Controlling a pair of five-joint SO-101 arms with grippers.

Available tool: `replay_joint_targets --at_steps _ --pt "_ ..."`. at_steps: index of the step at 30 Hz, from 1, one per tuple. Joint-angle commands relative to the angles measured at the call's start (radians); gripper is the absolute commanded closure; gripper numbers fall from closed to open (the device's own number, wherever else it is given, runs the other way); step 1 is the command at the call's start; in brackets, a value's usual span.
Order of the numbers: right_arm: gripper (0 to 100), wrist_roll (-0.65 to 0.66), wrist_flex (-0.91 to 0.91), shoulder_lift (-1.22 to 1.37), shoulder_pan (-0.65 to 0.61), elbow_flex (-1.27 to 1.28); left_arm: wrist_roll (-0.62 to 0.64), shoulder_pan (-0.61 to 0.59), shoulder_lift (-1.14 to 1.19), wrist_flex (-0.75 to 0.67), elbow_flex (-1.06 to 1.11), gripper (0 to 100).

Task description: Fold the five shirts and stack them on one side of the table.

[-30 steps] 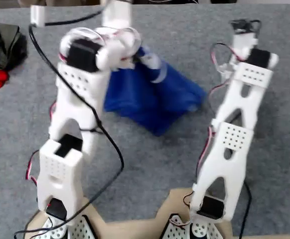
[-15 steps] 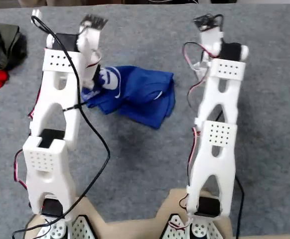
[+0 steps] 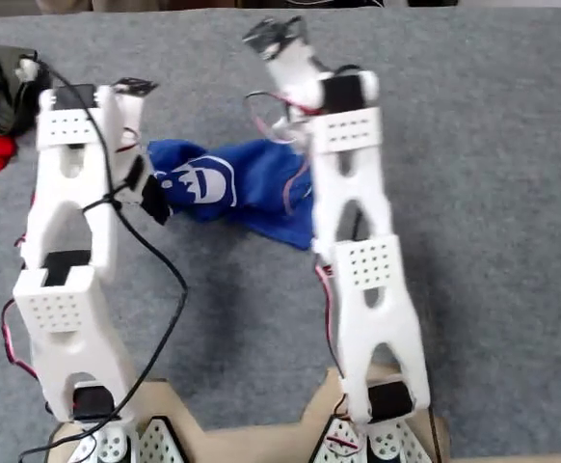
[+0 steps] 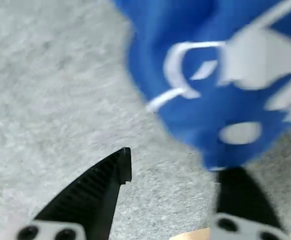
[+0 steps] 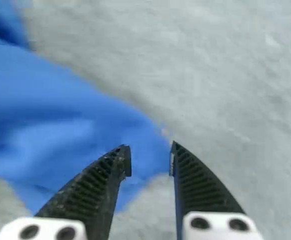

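Now, step: spreading the blue shirt (image 3: pixel 232 188) flat, I judge; no fold made yet.
Shirt: bunched on the counter (image 3: pixel 493 193), between both tools.
Left tool (image 4: pixel 180 162): jaws wide apart, shirt just ahead, unheld.
Right tool (image 5: pixel 149 147): jaws slightly apart over shirt's edge.
Next: the right tool should pinch the shirt, the left stay open.

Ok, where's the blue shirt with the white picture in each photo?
High view: crumpled blue cloth shirt, upper middle of the picture.
Left wrist view: shirt just beyond the open left pincer.
Right wrist view: shirt in front of the right pincer.
Shared landmark: the grey fuzzy table cover.
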Motion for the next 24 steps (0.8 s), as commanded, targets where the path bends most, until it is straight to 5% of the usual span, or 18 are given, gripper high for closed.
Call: replay_joint_targets --at_steps 1,9,13,24 --pt "84.6 0.002 0.002 -0.077 -0.079 0.093 -0.006 -0.043 -0.018 0.011 -0.002 52" --pt "89.6 0.002 -0.048 0.031 -0.054 0.214 -0.008 -0.101 -0.012 0.011 0.000 48" --pt "99.6 0.002 -0.048 0.070 0.030 0.214 -0.008 -0.107 -0.010 0.011 0.002 48" --pt "98.7 0.000 -0.044 0.081 0.305 0.114 0.028 -0.112 -0.010 0.011 0.002 48"
